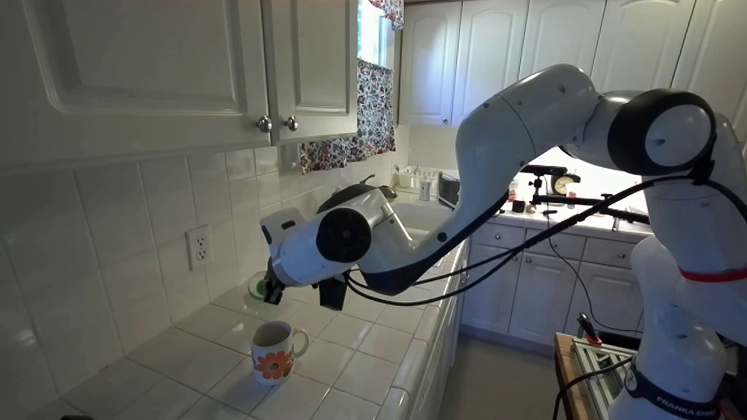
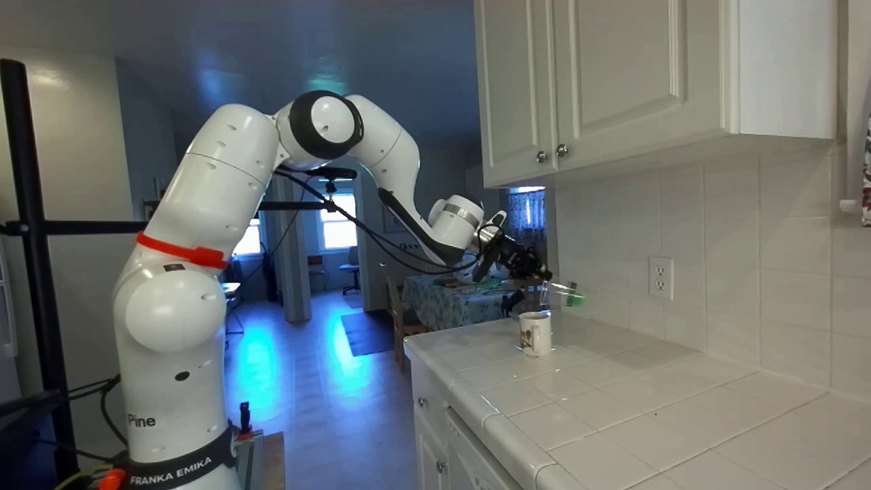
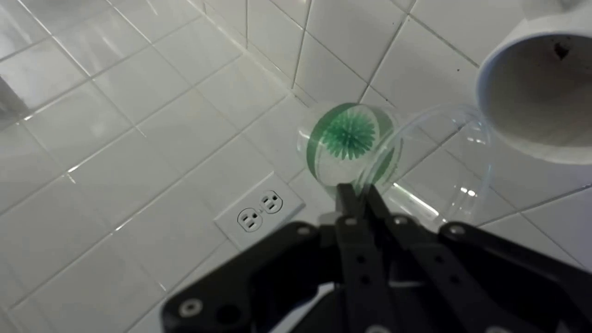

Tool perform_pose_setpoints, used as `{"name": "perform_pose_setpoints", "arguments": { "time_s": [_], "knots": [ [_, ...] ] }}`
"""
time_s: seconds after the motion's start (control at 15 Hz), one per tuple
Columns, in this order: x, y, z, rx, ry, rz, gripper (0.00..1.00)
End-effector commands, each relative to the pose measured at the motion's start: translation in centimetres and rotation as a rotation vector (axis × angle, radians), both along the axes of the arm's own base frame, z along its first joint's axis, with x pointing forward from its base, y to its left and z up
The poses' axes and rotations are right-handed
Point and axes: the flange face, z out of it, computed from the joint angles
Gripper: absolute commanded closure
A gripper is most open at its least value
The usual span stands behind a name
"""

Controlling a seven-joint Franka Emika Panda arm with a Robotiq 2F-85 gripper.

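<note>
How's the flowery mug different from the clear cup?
The mug is white with an orange flower; the clear cup is transparent. The mug stands upright; the clear cup is tilted in the fingers. The mug has a handle; the clear cup shows none. Both have round open mouths.

A clear, smooth-walled cup [image 3: 416,200] is pinched by its rim between the jaws, its thin wall caught at their tips. It is tipped well over, its round mouth beside the jaws and its base pointing out ahead of them. A green, spiky ball [image 3: 349,134] shows at the base end, just beyond the jaws; it seems to rest inside, though see-through walls make that hard to confirm.
</note>
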Motion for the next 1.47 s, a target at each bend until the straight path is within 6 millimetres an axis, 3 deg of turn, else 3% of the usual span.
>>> {"name": "perform_pose_setpoints", "arguments": {
  "time_s": [0.0, 1.4],
  "knots": [
    [-1.5, -0.2, -0.7, -0.024, -0.009, -0.003, 0.98],
    [-3.7, 0.6, -3.4, -0.177, -0.085, -0.014, 0.98]
  ]
}}
